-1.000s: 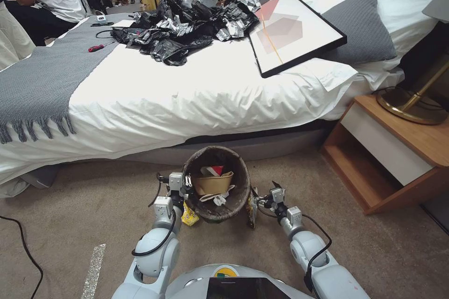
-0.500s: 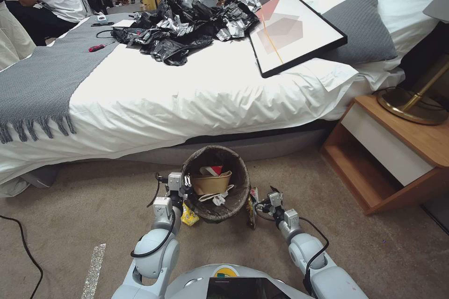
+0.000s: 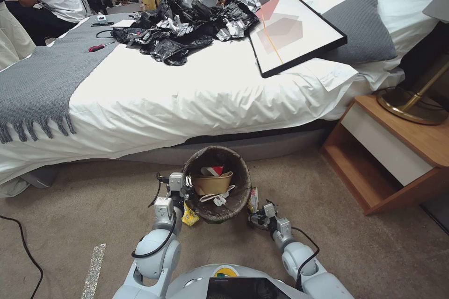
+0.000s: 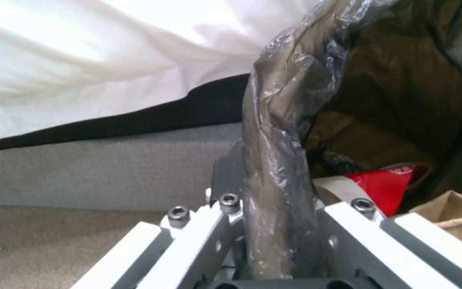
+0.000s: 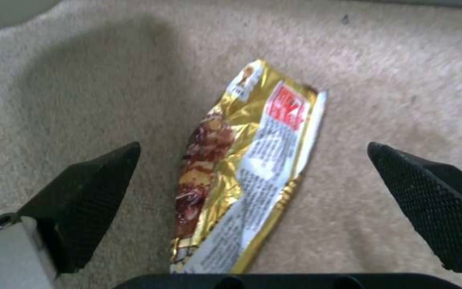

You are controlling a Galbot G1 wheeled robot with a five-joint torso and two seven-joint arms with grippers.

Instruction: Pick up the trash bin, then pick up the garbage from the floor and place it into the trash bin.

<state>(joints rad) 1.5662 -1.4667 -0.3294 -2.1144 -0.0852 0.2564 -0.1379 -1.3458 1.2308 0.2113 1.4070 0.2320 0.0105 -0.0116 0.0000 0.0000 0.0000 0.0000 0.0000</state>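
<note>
1. Right gripper [image 3: 255,219] has moved down since the earlier frame; its fingers are now spread either side of the gold snack wrapper [image 5: 247,168] on the carpet, lower centre.
2. Left gripper [image 4: 279,241] pinches the trash bin [image 3: 216,182] rim and liner.
3. Bin holds a paper cup and scraps; this wrapper and the yellow wrapper [image 3: 189,217] are left.
</note>
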